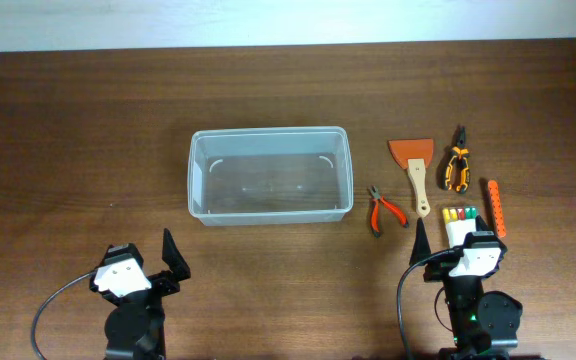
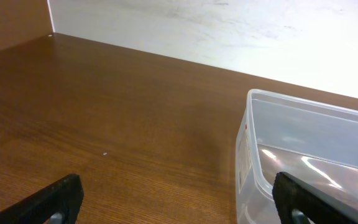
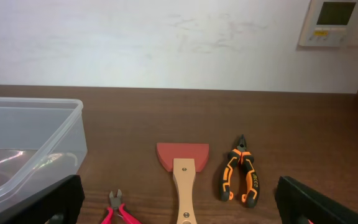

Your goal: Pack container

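**Tools.** Two tools are in view, both well above the bench (image 1: 88,120) at its near edge. The left tool (image 1: 146,265) has its fingers set wide apart and grips nothing. The right tool (image 1: 461,246) is likewise spread wide with nothing between its fingers.

**Container.** One container (image 1: 194,175), clear plastic with rounded corners, stands upright on the bench. It is ahead of the left tool and offset to that tool's right. From the right tool it is ahead and to the left. Neither tool touches it.

**Loose items.** Five items lie on the bench outside the container, all ahead of the right tool.
- One pair of red-handled cutters (image 1: 383,210), ahead-left of the right tool and nearest the container.
- One scraper (image 1: 415,170) with a red blade and a wooden handle, further ahead.
- One pair of orange-and-black pliers (image 1: 456,167), just right of the scraper.
- One orange ridged stick (image 1: 494,205), ahead-right.
- One small pack with coloured stripes (image 1: 459,214), directly ahead and partly covered by the right tool in the overhead view.
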You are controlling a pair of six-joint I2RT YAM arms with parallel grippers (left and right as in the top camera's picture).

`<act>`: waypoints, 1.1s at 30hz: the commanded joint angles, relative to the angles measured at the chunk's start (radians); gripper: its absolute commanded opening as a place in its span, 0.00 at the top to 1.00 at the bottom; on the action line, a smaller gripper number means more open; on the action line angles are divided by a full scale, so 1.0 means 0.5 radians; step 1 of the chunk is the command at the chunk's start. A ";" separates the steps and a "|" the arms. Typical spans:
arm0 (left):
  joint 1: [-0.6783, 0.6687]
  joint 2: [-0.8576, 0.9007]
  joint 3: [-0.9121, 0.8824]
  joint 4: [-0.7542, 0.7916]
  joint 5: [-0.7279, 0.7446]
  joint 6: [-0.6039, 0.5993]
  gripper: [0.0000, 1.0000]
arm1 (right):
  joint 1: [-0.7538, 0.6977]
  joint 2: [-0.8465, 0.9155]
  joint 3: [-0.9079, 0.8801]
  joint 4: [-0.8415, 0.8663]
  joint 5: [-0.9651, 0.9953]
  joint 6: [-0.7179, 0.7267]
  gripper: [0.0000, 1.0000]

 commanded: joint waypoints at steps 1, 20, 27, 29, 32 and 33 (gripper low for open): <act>-0.006 -0.009 -0.006 -0.003 -0.007 0.018 0.01 | -0.017 -0.014 -0.009 -0.008 -0.040 0.015 0.01; -0.006 -0.009 -0.006 -0.003 -0.007 0.018 0.01 | -0.014 0.166 0.432 -0.150 0.101 0.224 0.01; -0.006 -0.009 -0.006 -0.003 -0.007 0.018 0.01 | -0.014 1.071 1.373 -0.787 0.098 0.221 0.01; -0.006 -0.009 -0.006 -0.003 -0.007 0.018 0.01 | -0.014 1.333 1.630 -1.012 0.098 0.216 0.02; -0.006 -0.009 -0.006 -0.003 -0.007 0.018 0.01 | -0.014 1.753 2.022 -1.384 0.072 0.216 0.01; -0.006 -0.009 -0.006 -0.003 -0.007 0.018 0.01 | -0.014 1.910 2.167 -1.526 0.061 0.216 0.01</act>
